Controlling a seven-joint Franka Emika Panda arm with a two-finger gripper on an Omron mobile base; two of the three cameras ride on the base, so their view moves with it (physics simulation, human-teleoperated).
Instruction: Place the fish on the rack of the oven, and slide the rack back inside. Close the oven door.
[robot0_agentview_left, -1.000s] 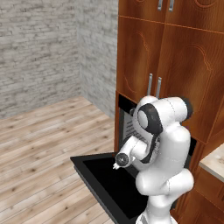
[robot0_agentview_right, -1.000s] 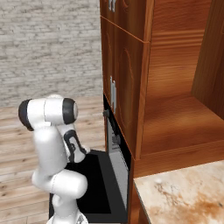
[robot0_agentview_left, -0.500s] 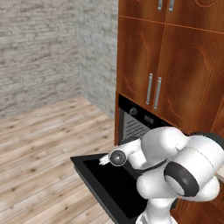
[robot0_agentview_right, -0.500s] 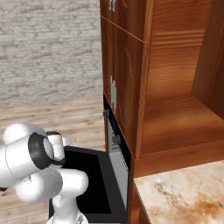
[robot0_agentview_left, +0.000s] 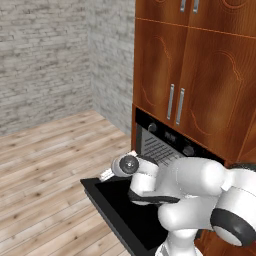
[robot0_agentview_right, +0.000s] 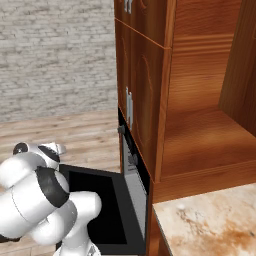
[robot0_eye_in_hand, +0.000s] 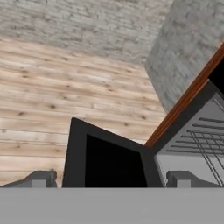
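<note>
Swung low since a second ago, the arm now reaches out over the open oven door (robot0_agentview_left: 115, 210).
Door lies flat, its front edge toward bare wood floor (robot0_agentview_left: 50, 170) with free room left and ahead; the oven (robot0_agentview_left: 165, 145) mouth shows the rack (robot0_eye_in_hand: 205, 153) wires inside. Gripper (robot0_eye_in_hand: 111, 179) hangs above the door's corner, jaws wide apart, holding and touching nothing. I cannot tell where the fish is.

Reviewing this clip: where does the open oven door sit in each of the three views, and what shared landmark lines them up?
Left base view: oven door lies flat at lower centre, partly behind the arm.
Right base view: oven door lies flat at lower centre-left, beside the wood cabinet.
Hand view: oven door at bottom centre, above the gripper.
Shared landmark: the wooden plank floor bordering the door.
</note>
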